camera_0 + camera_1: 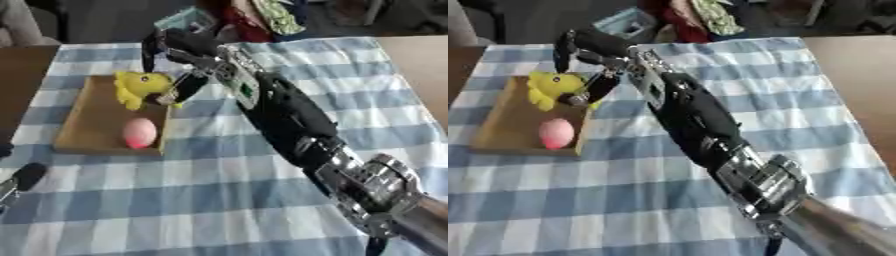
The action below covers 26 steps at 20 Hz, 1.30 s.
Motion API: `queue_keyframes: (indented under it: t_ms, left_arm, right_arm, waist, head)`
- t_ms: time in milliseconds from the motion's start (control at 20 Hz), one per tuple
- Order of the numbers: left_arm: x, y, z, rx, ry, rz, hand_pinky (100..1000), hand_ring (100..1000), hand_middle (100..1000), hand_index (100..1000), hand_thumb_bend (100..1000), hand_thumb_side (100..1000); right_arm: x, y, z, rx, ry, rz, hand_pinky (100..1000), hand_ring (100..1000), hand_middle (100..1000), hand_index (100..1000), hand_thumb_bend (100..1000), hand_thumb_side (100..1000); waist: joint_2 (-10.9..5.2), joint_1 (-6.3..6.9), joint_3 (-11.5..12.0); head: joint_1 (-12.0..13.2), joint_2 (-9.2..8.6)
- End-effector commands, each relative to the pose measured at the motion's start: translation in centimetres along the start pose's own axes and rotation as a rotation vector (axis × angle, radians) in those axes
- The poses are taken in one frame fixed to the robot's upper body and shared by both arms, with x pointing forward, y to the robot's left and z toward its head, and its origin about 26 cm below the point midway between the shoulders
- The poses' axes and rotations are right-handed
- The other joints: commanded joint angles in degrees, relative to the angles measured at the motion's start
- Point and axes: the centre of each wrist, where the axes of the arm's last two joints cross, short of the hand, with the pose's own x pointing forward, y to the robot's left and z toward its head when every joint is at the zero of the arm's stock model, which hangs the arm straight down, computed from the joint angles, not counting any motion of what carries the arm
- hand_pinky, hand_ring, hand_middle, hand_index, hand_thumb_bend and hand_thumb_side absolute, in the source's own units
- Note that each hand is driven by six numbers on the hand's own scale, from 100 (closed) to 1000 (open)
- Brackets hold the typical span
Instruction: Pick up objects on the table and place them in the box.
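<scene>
While the right arm is stretched diagonally across the blue-and-white checked tablecloth [219, 200], the right hand [179, 47] is seen at the far edge of the shallow brown box [83, 132]. Its fingers [150, 50] are curled downward and its thumb [188, 86] is angled down toward the yellow plush toy [138, 86]; the thumb tip is touching or just beside the toy's near side. The toy is held by the hand, though the contact is blurred. The toy is held up in the air over the box's far end, directly below the curled fingers and just left of the thumb. A pink ball [139, 132] is resting in the box, nearer than the toy, well below the fingertips and apart from them, close to the box's right wall. The box is set on the cloth to the left of the forearm. At the lower left edge, part of the left hand [22, 179] is visible as a dark rounded shape over the cloth; the state of its fingers cannot be told.
</scene>
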Motion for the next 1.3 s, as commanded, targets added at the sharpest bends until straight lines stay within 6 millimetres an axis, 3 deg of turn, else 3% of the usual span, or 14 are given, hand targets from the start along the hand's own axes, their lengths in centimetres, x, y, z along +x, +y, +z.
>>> queue_keyframes:
  t_ms: [50, 500, 750, 1000, 1300]
  left_arm:
    - [1.2, 0.0, -0.7, -0.012, -0.054, 0.007, 544, 531, 509, 678, 799, 308]
    - [2.4, -0.7, -1.7, -0.055, -0.107, 0.038, 544, 531, 509, 678, 800, 310]
    - [2.7, -1.0, -1.9, -0.075, -0.122, 0.045, 543, 531, 509, 678, 801, 310]
    - [2.8, -1.1, -2.0, -0.086, -0.126, 0.048, 542, 531, 508, 678, 803, 309]
    - [2.8, -1.1, -1.9, -0.085, -0.123, 0.045, 541, 531, 508, 679, 804, 309]
  right_arm:
    - [-0.2, -0.8, -0.3, -0.023, 0.023, 0.022, 720, 638, 497, 558, 400, 290]
    - [-1.1, 0.7, 0.6, -0.031, 0.111, 0.028, 718, 643, 531, 597, 433, 330]
    - [-1.2, 1.9, 0.9, -0.006, 0.137, 0.045, 726, 674, 624, 665, 471, 367]
    - [-1.3, 2.6, 1.2, 0.010, 0.142, 0.067, 748, 737, 771, 775, 596, 433]
    - [-1.3, 1.6, 1.0, -0.038, 0.135, 0.074, 748, 735, 764, 775, 570, 417]
  waist:
    - [-0.73, 0.18, 1.03]
    - [0.07, 0.14, 4.86]
    - [0.65, 0.01, 5.45]
    - [0.92, -0.16, 5.62]
    - [1.01, -0.32, 5.22]
  head:
    - [-0.79, -0.71]
    - [-2.91, -1.22]
    - [-3.30, -1.29]
    - [-3.15, -1.26]
    - [-2.77, -1.34]
